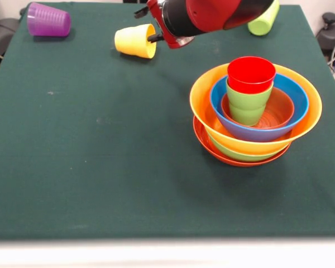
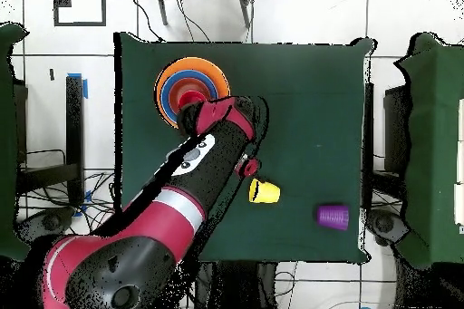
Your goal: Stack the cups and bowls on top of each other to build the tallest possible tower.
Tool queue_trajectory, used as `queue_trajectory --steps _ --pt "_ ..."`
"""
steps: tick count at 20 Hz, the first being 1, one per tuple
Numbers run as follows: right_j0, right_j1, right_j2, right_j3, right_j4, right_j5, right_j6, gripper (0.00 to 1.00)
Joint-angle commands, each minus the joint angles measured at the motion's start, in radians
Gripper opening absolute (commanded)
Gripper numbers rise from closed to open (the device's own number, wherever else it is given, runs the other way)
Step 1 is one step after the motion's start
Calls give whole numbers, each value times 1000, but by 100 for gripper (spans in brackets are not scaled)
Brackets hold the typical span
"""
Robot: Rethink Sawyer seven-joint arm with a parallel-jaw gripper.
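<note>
The tower (image 1: 255, 114) stands at the right: a wide red-orange bowl, a green bowl, a large orange-yellow bowl, a blue bowl and a small orange bowl, nested. A light green cup (image 1: 248, 103) with a red cup (image 1: 251, 74) on it stands in the pile. A yellow cup (image 1: 135, 41) lies on its side at the far middle. My gripper (image 1: 156, 30) hangs just beside its mouth. A purple cup (image 1: 48, 20) lies at the far left. A second light green cup (image 1: 263, 19) lies at the far right, partly behind the arm. In the overhead view the gripper (image 2: 246, 168) is next to the yellow cup (image 2: 264, 192).
The dark green table (image 1: 100, 167) fills most of the front view. In the overhead view the arm crosses the table over the tower (image 2: 186, 88), and the purple cup (image 2: 333, 216) lies near the table's edge.
</note>
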Motion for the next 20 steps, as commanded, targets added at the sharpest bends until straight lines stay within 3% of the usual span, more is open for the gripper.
queue_trajectory --steps 1,14,20 --pt "24 3 185 153 12 -158 82 100" --pt "28 -9 244 200 46 -212 99 100" --pt "32 -14 242 189 11 -151 58 100"
